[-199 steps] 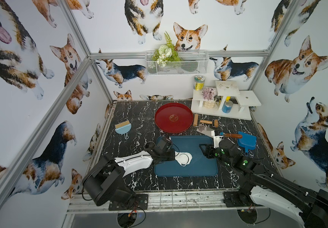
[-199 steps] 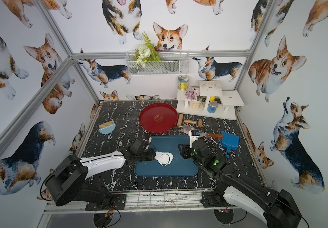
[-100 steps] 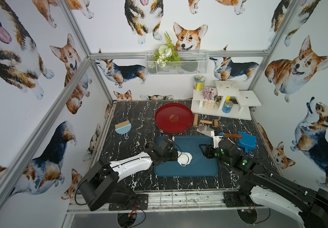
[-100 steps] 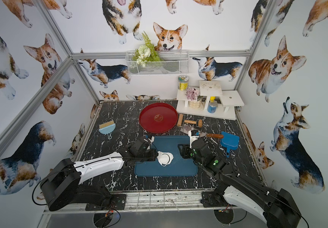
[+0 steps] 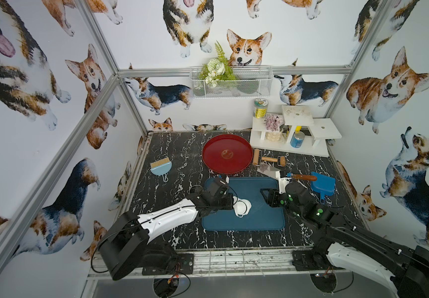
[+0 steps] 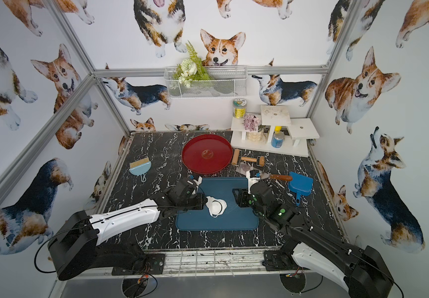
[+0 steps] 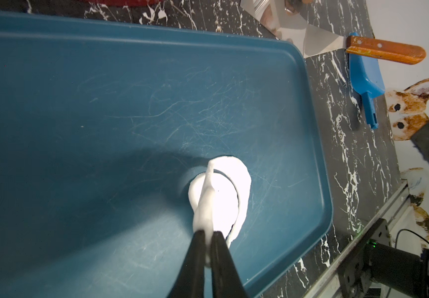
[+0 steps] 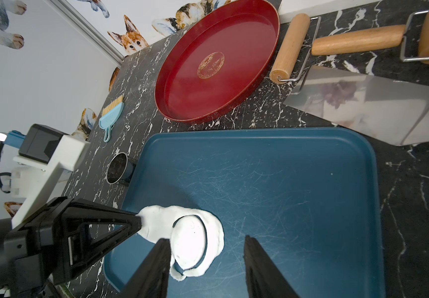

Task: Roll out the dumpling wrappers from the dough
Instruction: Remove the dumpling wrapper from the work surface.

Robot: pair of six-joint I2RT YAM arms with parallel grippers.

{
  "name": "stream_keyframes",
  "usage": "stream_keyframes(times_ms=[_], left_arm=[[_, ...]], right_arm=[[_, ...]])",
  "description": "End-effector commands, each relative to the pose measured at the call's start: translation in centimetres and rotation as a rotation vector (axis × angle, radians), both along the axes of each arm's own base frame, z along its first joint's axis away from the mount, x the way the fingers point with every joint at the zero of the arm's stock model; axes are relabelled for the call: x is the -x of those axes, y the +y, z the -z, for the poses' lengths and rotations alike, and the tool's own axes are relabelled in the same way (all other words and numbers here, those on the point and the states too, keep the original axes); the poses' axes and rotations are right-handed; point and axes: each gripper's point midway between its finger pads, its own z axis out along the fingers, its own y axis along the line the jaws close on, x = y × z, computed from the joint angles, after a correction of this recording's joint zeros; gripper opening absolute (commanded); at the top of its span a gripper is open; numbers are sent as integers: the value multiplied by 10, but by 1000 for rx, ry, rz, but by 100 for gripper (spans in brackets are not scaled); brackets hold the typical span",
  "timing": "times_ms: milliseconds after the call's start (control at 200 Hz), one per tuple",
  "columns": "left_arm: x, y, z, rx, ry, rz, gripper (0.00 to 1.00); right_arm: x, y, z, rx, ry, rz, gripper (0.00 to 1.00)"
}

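In both top views, shows a blue tray (image 5: pixel 244 227) by the worktop's front edge, with a red plate (image 5: pixel 227 153) behind it. Places the white dough (image 5: pixel 244 207) near the tray's middle, the left gripper (image 5: pixel 231 203) reaching in from the left side and the right gripper (image 5: pixel 265 194) over the tray's right half, apart from the dough.

From the left wrist, shows two black fingers (image 7: pixel 198 251) pinched shut on a lifted strip of dough, probably to peel the ragged ring off the round dumpling wrapper (image 7: pixel 223 201) lying flat beneath.

From the right wrist, shows jaws about half open and empty, aimed at the wrapper, likely ready to steady it. Catches a metal ring cutter (image 8: pixel 116 167) just off the tray's left edge, plus a rolling pin (image 8: pixel 358 41) and steel scraper (image 8: pixel 363 103) beyond its far right corner.
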Motion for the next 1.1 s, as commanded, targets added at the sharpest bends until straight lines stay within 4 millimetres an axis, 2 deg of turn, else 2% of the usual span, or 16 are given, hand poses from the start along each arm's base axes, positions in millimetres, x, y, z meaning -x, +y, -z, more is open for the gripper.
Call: stream_keyframes(times_ms=[0, 375, 385, 400, 651, 976, 1096], left_arm=[[-1, -3, -5, 3, -11, 7, 12], [4, -1, -9, -7, -16, 8, 12], [-2, -6, -20, 13, -36, 8, 12], [-3, -8, -23, 18, -42, 7, 12], [-2, -14, -32, 36, -55, 25, 12], [2, -20, -35, 45, -56, 44, 12], [2, -22, -36, 48, -59, 46, 12]], right_arm=[[-3, 2, -8, -19, -30, 3, 52], [-2, 3, -6, -24, -23, -4, 52], [-2, 3, -6, -23, -23, -5, 52], [-1, 3, -5, -24, -21, -5, 52], [-2, 3, -6, -27, -24, -2, 52], [-2, 3, -5, -26, -20, -3, 52], [1, 10, 0, -26, -2, -43, 52]])
